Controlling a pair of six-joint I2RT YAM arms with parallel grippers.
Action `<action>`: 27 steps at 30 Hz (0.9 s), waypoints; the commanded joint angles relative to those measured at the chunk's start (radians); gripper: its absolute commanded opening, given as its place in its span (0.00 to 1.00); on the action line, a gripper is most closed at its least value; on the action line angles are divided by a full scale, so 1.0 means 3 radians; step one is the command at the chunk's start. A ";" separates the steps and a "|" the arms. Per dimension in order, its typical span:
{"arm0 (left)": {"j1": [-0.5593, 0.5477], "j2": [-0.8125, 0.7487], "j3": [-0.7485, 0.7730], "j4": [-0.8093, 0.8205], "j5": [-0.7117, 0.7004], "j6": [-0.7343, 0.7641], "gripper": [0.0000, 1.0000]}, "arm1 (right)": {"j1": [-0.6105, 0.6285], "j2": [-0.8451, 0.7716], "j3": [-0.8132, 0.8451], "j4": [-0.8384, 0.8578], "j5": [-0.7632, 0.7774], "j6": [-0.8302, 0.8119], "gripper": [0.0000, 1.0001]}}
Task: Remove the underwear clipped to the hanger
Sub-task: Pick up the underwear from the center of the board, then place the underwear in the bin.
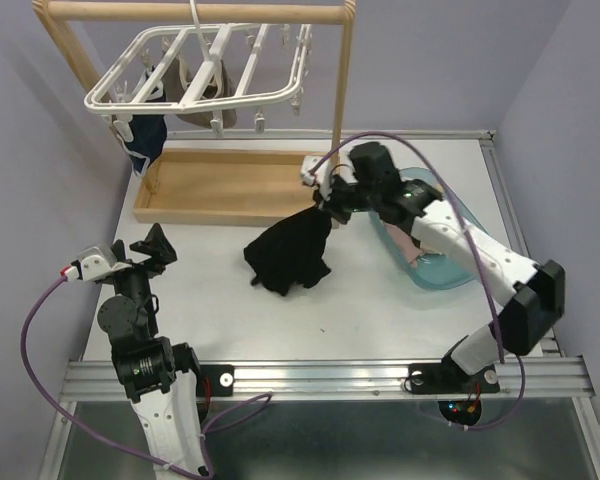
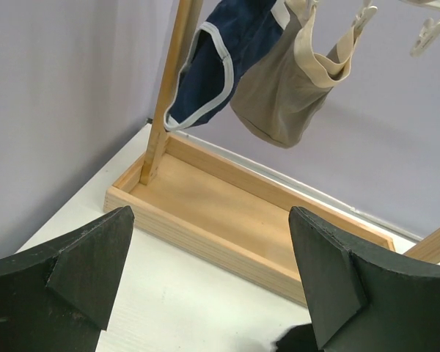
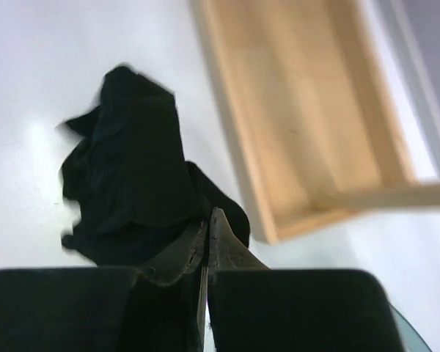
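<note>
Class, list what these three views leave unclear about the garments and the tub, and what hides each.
1. Top view: what lies in the tub, mostly covered by the right arm; only a pink patch shows.
2. Left wrist view: how the navy underwear and beige underwear are clipped, cut off by the top edge.
3. Right wrist view: where the right hand pinches the black underwear, blurred and dark on dark.

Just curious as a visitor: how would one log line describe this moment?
right end effector: shut on black underwear | left end effector: open, empty | hanger: navy underwear clipped
</note>
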 commanded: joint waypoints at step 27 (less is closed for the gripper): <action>-0.0115 -0.0074 0.0056 0.0206 0.0222 0.0108 0.99 | -0.2388 -0.1922 -0.0548 0.0722 0.1038 0.0559 0.01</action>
